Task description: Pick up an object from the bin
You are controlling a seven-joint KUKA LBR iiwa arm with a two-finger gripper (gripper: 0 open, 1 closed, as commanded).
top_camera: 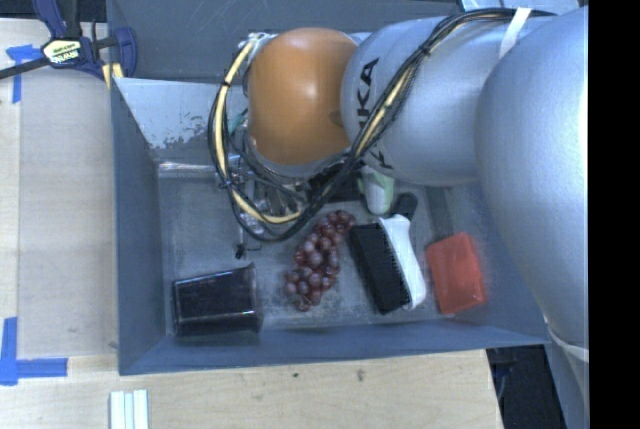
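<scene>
1. Camera view: the arm point(470, 107) comes in from the right, and its orange cover point(300, 97) sits over the far-middle of the bin point(135, 247).
2. The gripper point(256, 213) pokes out below the cover, down over the bin floor left of centre. Can't tell if it's open or closed, or if it has anything.
3. Closest thing is the grapes point(318, 262), a dark red bunch just right of the gripper, near-centre.
4. A black box point(214, 303) lies in the near-left corner.
5. Right of the grapes is a black brush point(380, 267), then a red block point(457, 273) on the far right.
</scene>
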